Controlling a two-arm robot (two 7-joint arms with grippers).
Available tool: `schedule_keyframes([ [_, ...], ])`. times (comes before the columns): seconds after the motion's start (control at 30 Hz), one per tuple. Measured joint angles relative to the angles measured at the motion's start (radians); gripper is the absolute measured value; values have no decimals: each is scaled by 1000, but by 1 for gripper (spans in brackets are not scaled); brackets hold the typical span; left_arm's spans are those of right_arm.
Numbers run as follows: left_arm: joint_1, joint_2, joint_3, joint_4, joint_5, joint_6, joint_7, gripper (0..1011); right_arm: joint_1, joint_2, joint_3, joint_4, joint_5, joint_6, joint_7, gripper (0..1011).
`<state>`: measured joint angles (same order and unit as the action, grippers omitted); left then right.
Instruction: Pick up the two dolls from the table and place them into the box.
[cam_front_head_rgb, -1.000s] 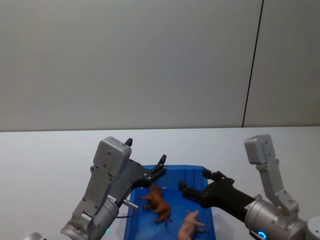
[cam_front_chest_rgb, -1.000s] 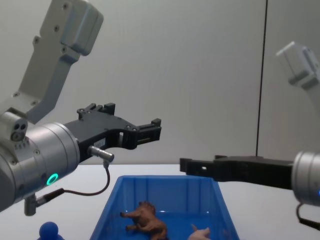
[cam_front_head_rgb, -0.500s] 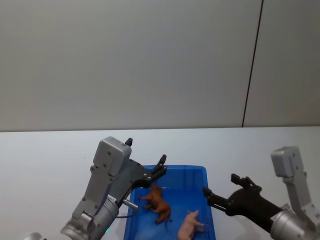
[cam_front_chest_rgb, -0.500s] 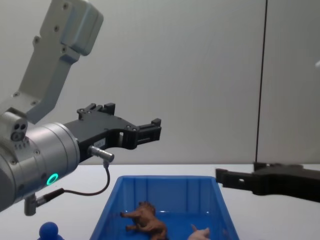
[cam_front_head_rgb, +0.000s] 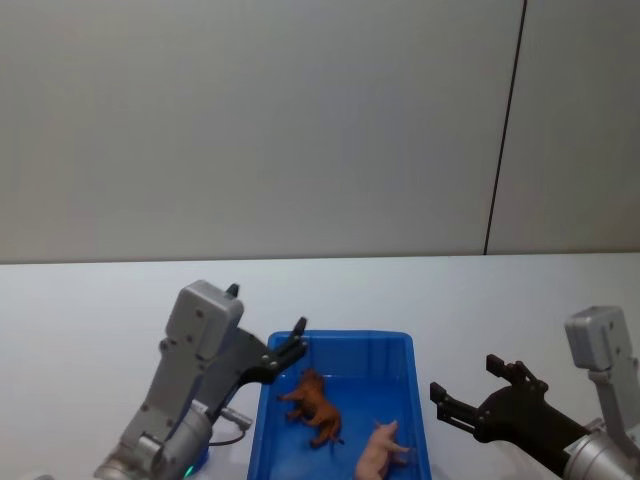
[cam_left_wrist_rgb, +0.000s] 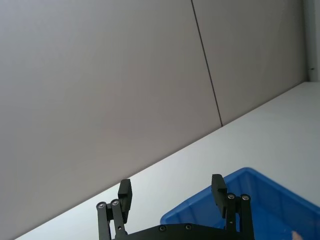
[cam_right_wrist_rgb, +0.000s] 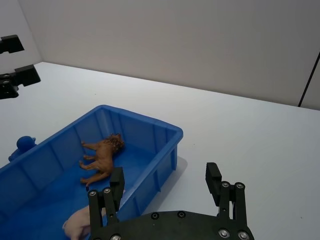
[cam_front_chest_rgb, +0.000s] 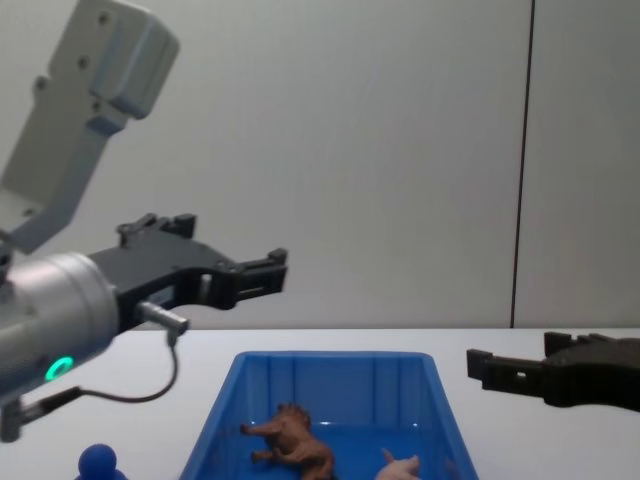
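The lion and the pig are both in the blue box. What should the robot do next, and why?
Probably just pull both arms back to rest. The lion and the pig lie inside the box, and the left end effector and right end effector are open and empty.

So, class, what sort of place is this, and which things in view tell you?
Probably a robot test lab: the left gripper and right gripper hang open above a plain white table with a blue box holding a lion and pig, before a bare grey wall.
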<state>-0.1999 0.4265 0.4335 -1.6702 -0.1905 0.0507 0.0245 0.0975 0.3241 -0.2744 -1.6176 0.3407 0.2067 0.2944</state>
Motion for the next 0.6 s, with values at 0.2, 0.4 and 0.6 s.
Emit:
schedule_keyframes([
  [0.2,36,40,-16,-34,-13,24,31,1004,-7,7,3,-5,-1,-5,-4,1001],
  [0.4,83,88,-36,-62,-53,32,60,1004,-13,11,4,-9,-2,-9,-7,1001],
  [0.6,119,120,-53,-61,-105,13,63,1004,-16,14,5,-11,-3,-11,-9,1001],
])
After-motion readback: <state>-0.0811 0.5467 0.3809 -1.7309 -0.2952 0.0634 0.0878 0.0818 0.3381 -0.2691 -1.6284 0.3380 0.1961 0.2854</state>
